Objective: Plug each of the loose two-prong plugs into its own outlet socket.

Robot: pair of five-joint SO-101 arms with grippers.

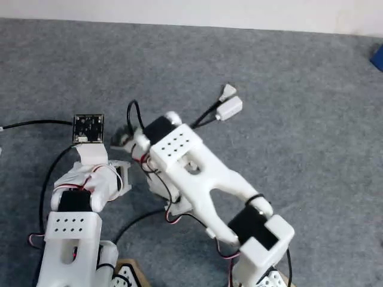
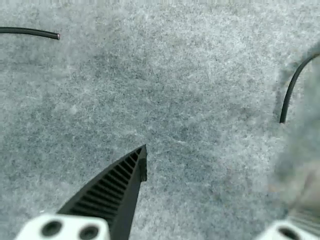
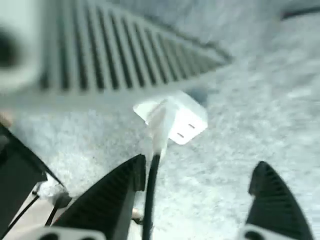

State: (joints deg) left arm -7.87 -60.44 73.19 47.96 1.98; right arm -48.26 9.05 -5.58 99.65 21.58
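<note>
Over a white plastic 2-slot socket block (image 3: 190, 120), the right gripper (image 3: 195, 192) hangs spread, having just let go of a plug.

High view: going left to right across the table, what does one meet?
Black cable → black square board on an arm → white connectors on black leads → blue object at the edge.

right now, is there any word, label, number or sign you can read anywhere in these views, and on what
No text can be read.
On the white plastic outlet block: two slots, no print seen.
On the small black square board: pale specks, too small to read.
</note>
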